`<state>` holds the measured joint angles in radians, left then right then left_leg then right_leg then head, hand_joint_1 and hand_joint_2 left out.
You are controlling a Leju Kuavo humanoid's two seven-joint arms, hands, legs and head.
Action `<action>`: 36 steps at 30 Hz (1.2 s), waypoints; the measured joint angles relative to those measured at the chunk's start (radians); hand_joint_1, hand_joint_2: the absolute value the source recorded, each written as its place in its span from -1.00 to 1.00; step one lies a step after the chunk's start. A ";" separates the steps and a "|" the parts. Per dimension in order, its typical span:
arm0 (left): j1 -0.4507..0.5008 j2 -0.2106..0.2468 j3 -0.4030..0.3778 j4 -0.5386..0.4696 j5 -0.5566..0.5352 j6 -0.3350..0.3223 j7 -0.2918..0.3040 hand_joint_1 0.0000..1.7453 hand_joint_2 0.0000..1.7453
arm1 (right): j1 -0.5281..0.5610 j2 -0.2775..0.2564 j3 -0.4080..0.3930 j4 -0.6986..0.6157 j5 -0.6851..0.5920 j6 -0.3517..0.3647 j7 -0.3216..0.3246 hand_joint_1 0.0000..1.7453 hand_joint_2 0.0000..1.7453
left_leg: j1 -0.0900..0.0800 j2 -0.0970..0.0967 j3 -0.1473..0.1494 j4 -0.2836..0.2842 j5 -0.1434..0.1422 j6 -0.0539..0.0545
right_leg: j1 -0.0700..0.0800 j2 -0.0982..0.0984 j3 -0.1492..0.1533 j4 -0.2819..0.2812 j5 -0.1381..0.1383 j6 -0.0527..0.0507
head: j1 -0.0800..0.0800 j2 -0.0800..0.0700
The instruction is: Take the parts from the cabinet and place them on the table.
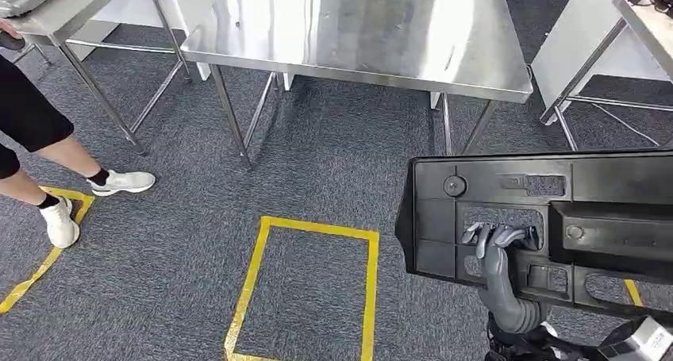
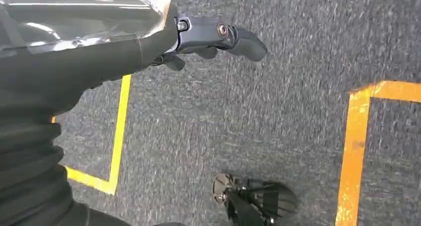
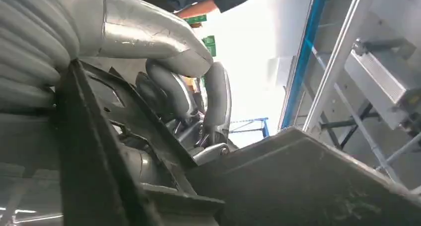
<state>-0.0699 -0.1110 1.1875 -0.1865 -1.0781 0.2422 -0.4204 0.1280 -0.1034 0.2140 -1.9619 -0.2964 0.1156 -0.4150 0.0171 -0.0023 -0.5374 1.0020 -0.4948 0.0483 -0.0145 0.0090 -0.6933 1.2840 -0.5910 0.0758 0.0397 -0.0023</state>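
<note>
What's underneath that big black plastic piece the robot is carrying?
Under the black plastic part lies grey carpet with a bit of yellow tape. The right hand hooks through an opening. The floor directly beneath is hidden by the part.

Black moulded part (image 1: 555, 218), lower right of your head view.
You see it held flat above the carpet, fingers (image 1: 496, 238) hooked through its opening.

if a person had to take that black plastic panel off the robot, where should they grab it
Probably the free left end of the black panel, coming from that side. The right hand hooks its fingers through a cutout a little further in, so the left end juts out unobstructed, its edge and openings giving purchase.
</note>
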 joint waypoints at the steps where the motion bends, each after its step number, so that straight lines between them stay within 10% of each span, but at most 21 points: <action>1: 0.000 -0.001 0.000 0.000 0.000 0.000 0.000 -1.00 1.00 | 0.000 0.000 0.000 0.000 0.000 -0.003 0.000 1.00 1.00 | 0.002 -0.001 0.013 0.000 -0.008 -0.003 | -0.002 -0.001 0.029 -0.081 0.048 0.015 | 0.002 0.000; 3: 0.000 -0.001 0.000 0.000 -0.001 0.000 -0.002 -1.00 1.00 | 0.001 0.000 0.000 0.000 0.002 -0.004 0.000 1.00 1.00 | 0.002 -0.001 0.026 -0.001 -0.026 -0.013 | -0.003 -0.014 0.095 -0.271 0.154 0.029 | 0.006 0.000; 5: -0.001 -0.001 0.000 0.000 -0.001 0.001 -0.003 -1.00 1.00 | 0.000 0.000 0.000 0.000 0.004 -0.005 0.001 1.00 1.00 | -0.002 0.001 0.034 -0.003 -0.034 -0.025 | 0.010 -0.022 0.090 -0.271 0.123 -0.021 | 0.010 0.000; 8: 0.000 -0.001 0.000 0.000 -0.001 0.001 -0.002 -1.00 1.00 | 0.006 0.001 0.000 -0.002 0.004 -0.008 0.002 1.00 1.00 | -0.002 0.005 0.047 0.009 -0.035 -0.038 | -0.001 -0.011 0.116 -0.276 0.132 -0.048 | 0.005 0.000; 10: -0.003 -0.001 0.000 0.000 -0.001 0.001 -0.003 -1.00 1.00 | 0.004 0.003 0.000 -0.004 0.005 -0.008 0.002 1.00 1.00 | 0.000 0.003 0.001 0.100 -0.045 -0.044 | -0.004 -0.011 0.138 -0.282 0.121 -0.065 | 0.000 0.000; 13: -0.001 -0.002 -0.001 0.000 -0.002 0.000 -0.003 -1.00 1.00 | 0.004 0.004 0.000 -0.005 0.007 -0.008 0.002 1.00 1.00 | 0.000 0.001 -0.139 0.295 -0.138 -0.054 | 0.000 -0.009 0.153 -0.282 0.103 -0.082 | -0.005 0.000; 15: 0.000 -0.001 0.000 0.000 -0.002 0.000 -0.003 -1.00 1.00 | 0.006 0.005 0.000 -0.005 0.007 -0.008 0.002 1.00 1.00 | 0.001 0.001 -0.174 0.290 -0.120 -0.051 | 0.002 -0.003 0.171 -0.282 0.089 -0.081 | -0.006 0.000; 18: 0.000 0.001 0.000 0.000 -0.002 0.000 -0.003 -1.00 1.00 | 0.007 0.006 0.000 -0.005 0.008 -0.008 0.002 1.00 1.00 | 0.000 0.001 -0.099 0.061 0.052 -0.036 | 0.002 0.000 0.210 -0.282 0.061 -0.071 | -0.009 0.000; 20: -0.001 0.002 0.000 0.000 -0.002 0.000 -0.003 -1.00 1.00 | 0.006 0.006 0.000 -0.005 0.009 -0.008 0.002 1.00 1.00 | -0.010 -0.002 -0.095 0.039 0.015 -0.030 | 0.007 0.004 0.206 -0.283 0.047 -0.057 | -0.008 0.000; 23: 0.003 0.001 -0.001 0.000 -0.003 0.000 -0.002 -1.00 1.00 | 0.008 0.007 0.001 -0.006 0.008 -0.008 0.003 1.00 1.00 | -0.014 -0.001 -0.074 0.028 0.039 -0.008 | 0.008 0.003 0.230 -0.273 0.052 -0.032 | -0.008 0.000; 25: 0.001 0.000 -0.001 0.000 -0.004 0.000 -0.002 -1.00 1.00 | 0.005 0.007 0.001 -0.006 0.009 -0.008 0.003 1.00 1.00 | -0.006 -0.001 -0.046 0.018 0.035 0.002 | 0.007 -0.001 0.195 -0.206 0.037 -0.030 | -0.005 0.000; 29: -0.001 0.002 -0.001 0.000 -0.007 0.000 -0.002 -1.00 1.00 | 0.007 0.005 0.001 -0.006 0.010 -0.009 0.003 1.00 1.00 | -0.007 -0.002 -0.029 0.018 0.008 0.006 | 0.003 -0.001 0.016 0.042 -0.056 -0.029 | 0.002 0.000; 33: 0.000 -0.001 -0.002 0.000 -0.008 -0.001 -0.002 -1.00 1.00 | 0.007 0.005 0.001 -0.006 0.010 -0.010 0.003 1.00 1.00 | -0.006 -0.006 0.025 0.017 -0.030 -0.003 | 0.002 -0.004 0.081 -0.214 0.107 0.004 | 0.002 0.000; 34: 0.000 -0.001 -0.002 0.000 -0.008 -0.001 -0.002 -1.00 1.00 | 0.008 0.005 0.001 -0.006 0.011 -0.010 0.002 1.00 1.00 | -0.007 -0.007 0.025 0.016 -0.039 -0.008 | 0.003 -0.010 0.091 -0.248 0.143 -0.004 | 0.003 0.000; 36: -0.002 -0.001 -0.002 0.000 -0.008 -0.002 -0.002 -1.00 1.00 | 0.006 0.003 0.001 -0.006 0.013 -0.010 0.002 1.00 1.00 | -0.009 -0.006 0.031 0.009 -0.047 -0.022 | 0.018 -0.016 0.094 -0.255 0.127 -0.038 | -0.003 0.000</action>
<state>-0.0718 -0.1122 1.1852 -0.1862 -1.0857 0.2407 -0.4227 0.1343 -0.0999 0.2148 -1.9677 -0.2830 0.1061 -0.4135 0.0084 -0.0080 -0.5066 1.0112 -0.5422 0.0264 0.0031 -0.0073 -0.5995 1.0295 -0.4645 0.0374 0.0370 -0.0023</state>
